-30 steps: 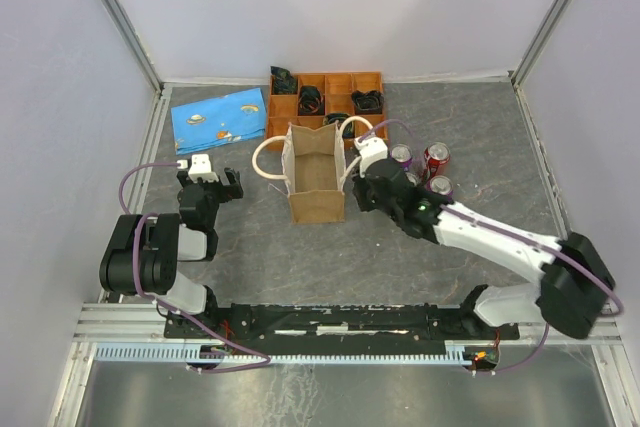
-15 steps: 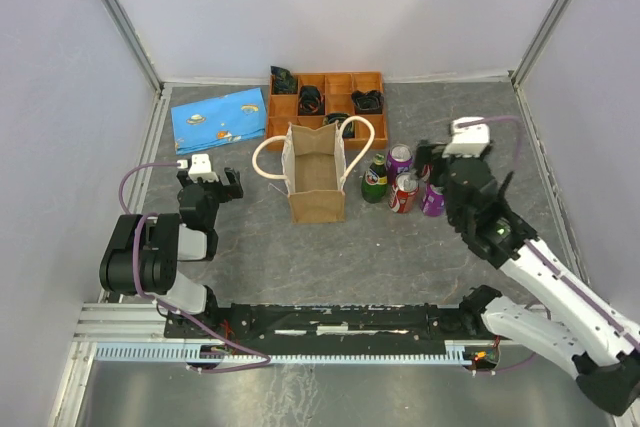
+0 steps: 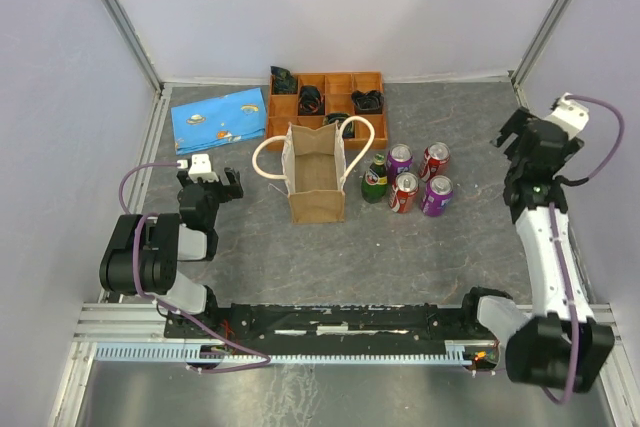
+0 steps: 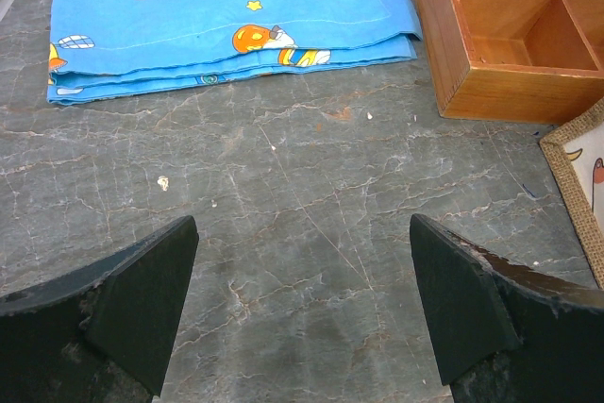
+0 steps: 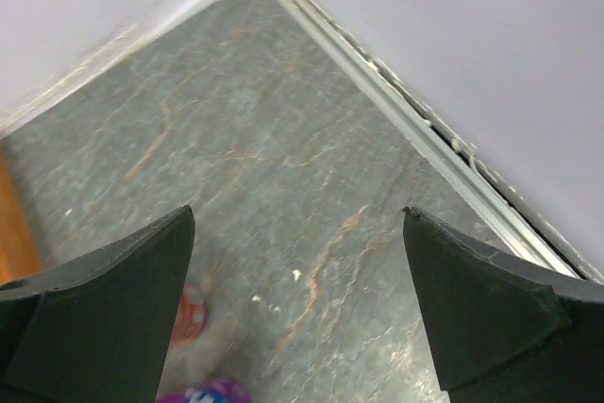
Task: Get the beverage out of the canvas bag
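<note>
Right gripper is seen in the top view raised near the right wall, well apart from the canvas bag, which stands upright with nothing visible inside. A green bottle is stood just beside the bag, next to four cans, and the left gripper is held low to the bag's left. In the left wrist view, its fingers are spread wide over the grey table with nothing held; a blue pouch and a wooden tray lie ahead. In the right wrist view, the fingers are likewise parted wide and empty. The removal is judged complete, so only a return to rest seems called for.
</note>
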Robot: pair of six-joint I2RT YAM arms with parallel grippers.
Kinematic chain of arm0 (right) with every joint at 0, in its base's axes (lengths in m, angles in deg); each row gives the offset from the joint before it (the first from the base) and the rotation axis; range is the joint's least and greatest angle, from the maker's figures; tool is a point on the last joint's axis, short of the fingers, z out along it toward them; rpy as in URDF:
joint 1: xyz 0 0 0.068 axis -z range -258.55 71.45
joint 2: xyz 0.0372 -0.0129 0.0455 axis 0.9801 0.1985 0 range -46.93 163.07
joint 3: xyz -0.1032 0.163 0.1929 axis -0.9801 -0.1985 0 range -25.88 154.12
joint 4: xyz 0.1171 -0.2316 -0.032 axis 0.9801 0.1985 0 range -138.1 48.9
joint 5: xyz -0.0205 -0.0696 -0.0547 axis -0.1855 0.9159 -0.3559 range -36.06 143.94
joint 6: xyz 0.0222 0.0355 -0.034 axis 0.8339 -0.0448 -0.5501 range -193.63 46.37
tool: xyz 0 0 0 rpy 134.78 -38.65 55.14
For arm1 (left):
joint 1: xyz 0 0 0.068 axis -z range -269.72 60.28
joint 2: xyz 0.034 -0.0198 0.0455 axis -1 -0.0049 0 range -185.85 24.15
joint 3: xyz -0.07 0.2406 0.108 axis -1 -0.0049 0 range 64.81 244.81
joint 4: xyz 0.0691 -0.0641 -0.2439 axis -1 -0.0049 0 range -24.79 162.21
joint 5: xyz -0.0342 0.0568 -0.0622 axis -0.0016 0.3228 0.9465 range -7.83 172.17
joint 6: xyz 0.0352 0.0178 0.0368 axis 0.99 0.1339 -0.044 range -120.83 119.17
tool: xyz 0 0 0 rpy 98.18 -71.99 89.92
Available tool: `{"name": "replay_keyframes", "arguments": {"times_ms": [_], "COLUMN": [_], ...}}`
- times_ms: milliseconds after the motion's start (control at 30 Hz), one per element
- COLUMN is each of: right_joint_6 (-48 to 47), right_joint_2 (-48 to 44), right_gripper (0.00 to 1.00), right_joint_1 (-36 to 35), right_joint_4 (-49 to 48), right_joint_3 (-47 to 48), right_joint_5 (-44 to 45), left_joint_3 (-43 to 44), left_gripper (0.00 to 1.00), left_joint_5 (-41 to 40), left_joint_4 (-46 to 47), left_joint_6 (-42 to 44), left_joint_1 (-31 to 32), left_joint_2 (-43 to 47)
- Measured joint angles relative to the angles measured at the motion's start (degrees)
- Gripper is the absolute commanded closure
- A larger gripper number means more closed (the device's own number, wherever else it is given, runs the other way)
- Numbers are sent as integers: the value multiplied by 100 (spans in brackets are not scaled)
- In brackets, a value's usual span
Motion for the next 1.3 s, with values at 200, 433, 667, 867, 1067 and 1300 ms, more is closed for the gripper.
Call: {"name": "replay_keyframes", "arguments": {"times_ms": [200,433,667,867,1067,1300], "right_joint_6": [157,212,358,448,487,483], "right_joint_2": [951,1019,883,868,962,962], "right_gripper": [2,6,1,1,1,1], "right_joint_1": [1377,1438,1438,1399,1322,1272], "right_joint_4": [-26,-50,74,315,452,444], "right_joint_3": [280,271,146,140,140,140], "right_joint_5": [-1209,-1707,-1473,-1113,-942,-815], "left_joint_3": [0,0,0,0,0,0], "left_gripper": [1,1,1,1,1,1], "left_joint_5": [0,0,0,0,0,0], "left_joint_4": [0,0,0,0,0,0], "left_joint_6": [0,0,0,0,0,0], "left_joint_1": [0,0,0,0,0,0], "left_joint_2": [0,0,0,0,0,0]}}
